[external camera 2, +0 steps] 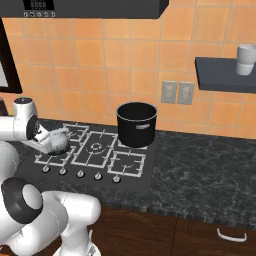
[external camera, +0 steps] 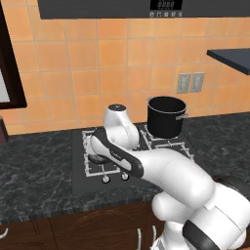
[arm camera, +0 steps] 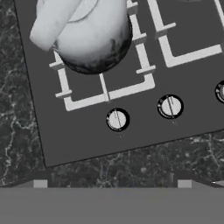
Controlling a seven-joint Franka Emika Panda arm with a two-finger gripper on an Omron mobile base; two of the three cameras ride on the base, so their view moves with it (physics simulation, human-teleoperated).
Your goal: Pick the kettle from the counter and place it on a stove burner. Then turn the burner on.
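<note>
We see the counter (external camera 2: 210, 165) nearest, dark and marbled; on the black cooktop (arm camera: 144, 135) a row of round knobs (arm camera: 117, 119) stands along the near edge; just beyond them the kettle (arm camera: 89, 33) sits on the near left stove burner (arm camera: 105, 89), its pale handle slanting up; the gripper (arm camera: 112, 183) is above the knobs with jaws wide apart, holding nothing; farther right stands the black pot (external camera 2: 136, 124) on a far burner.

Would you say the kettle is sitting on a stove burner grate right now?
Yes, the kettle rests on the corner burner grate just above the knobs.
</note>
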